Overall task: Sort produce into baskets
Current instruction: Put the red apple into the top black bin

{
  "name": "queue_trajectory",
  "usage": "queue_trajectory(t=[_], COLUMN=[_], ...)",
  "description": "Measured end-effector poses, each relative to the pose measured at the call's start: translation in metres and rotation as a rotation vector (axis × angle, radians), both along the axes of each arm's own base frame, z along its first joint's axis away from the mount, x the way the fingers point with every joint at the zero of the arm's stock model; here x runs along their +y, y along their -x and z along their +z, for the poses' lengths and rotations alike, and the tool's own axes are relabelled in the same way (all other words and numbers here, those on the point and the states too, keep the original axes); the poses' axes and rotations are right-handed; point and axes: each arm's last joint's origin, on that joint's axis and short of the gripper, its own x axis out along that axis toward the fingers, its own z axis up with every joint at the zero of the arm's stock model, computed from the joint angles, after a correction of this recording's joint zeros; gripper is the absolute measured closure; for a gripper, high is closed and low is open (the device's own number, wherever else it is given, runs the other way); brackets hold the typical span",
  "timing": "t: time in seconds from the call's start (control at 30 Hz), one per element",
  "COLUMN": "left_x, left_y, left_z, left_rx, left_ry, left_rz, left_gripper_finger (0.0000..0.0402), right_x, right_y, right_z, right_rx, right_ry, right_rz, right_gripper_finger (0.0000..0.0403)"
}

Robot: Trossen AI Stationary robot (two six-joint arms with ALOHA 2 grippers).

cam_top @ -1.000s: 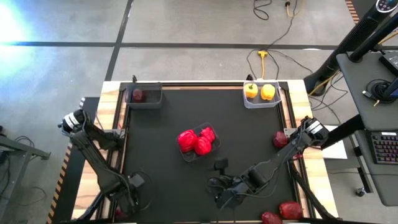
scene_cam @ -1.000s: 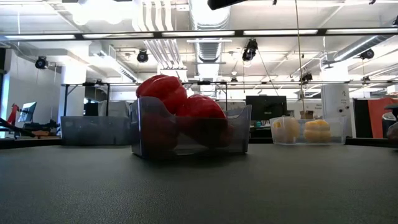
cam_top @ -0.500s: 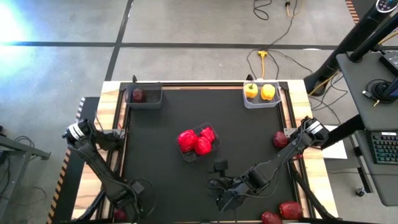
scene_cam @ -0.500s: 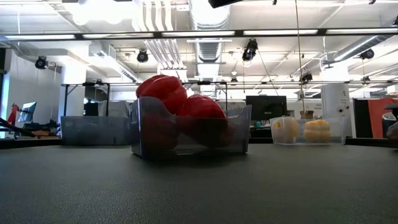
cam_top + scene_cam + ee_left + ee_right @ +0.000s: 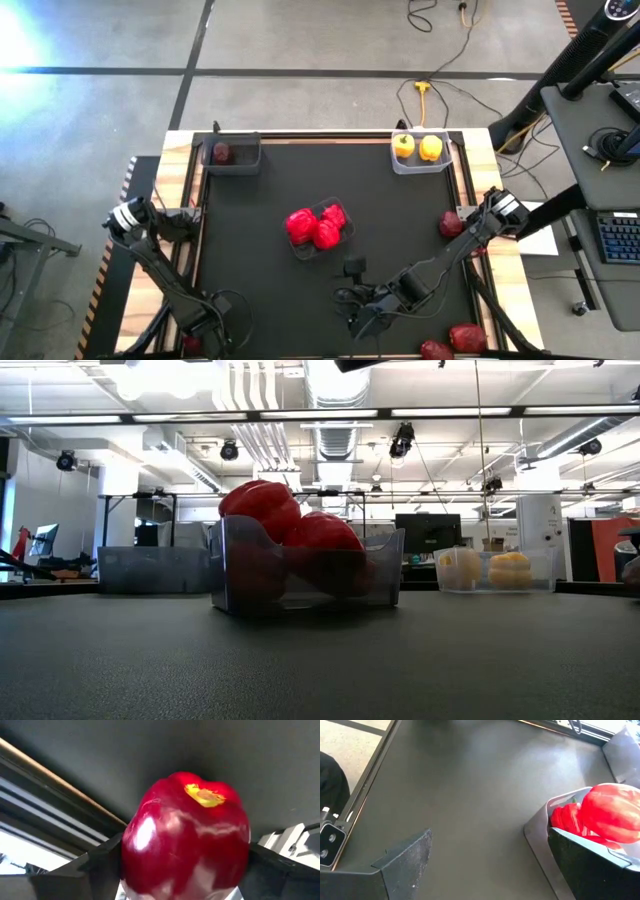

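**Left gripper clamps a dark red apple; right gripper spread empty**

The left gripper [image 5: 185, 870] is closed on a dark red apple [image 5: 186, 837], both fingers pressed to its sides, at the table's near left corner. In the high view it is mostly cut off there. The right gripper [image 5: 485, 865] hovers wide apart, empty, near the centre basket [image 5: 318, 232] of red peppers [image 5: 314, 228]. Two fruits [image 5: 452, 343] at the near right edge are partly cropped.
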Motion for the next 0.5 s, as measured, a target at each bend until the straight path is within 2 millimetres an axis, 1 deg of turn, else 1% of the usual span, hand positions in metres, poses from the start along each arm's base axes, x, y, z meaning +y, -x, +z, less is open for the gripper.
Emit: queue_trajectory(t=[0.13,0.2,0.27,0.4,0.5], left_x=[0.009,0.015,0.025,0.058,0.095], left_y=[-0.007,-0.019,-0.034,-0.068,-0.087], left_z=[0.015,0.031,0.048,0.082,0.1], left_rx=[-0.106,-0.195,-0.286,-0.411,-0.382], left_ry=[-0.089,-0.124,-0.189,-0.339,-0.482], left_rz=[0.003,-0.018,-0.047,-0.113,-0.192], left_gripper_finger=[0.0111,0.0111,0.0111,0.0106,0.0107], right_x=[0.001,0.001,0.001,0.001,0.001], right_y=[0.0,0.0,0.0,0.0,0.0], right_z=[0.0,0.0,0.0,0.0,0.0], right_rx=[0.0,0.0,0.0,-0.003,-0.008], right_ry=[0.0,0.0,-0.001,-0.017,-0.042], right_rz=[0.002,0.002,0.001,-0.012,-0.029], right_gripper_finger=[0.0015,0.0015,0.0015,0.0015,0.0015])
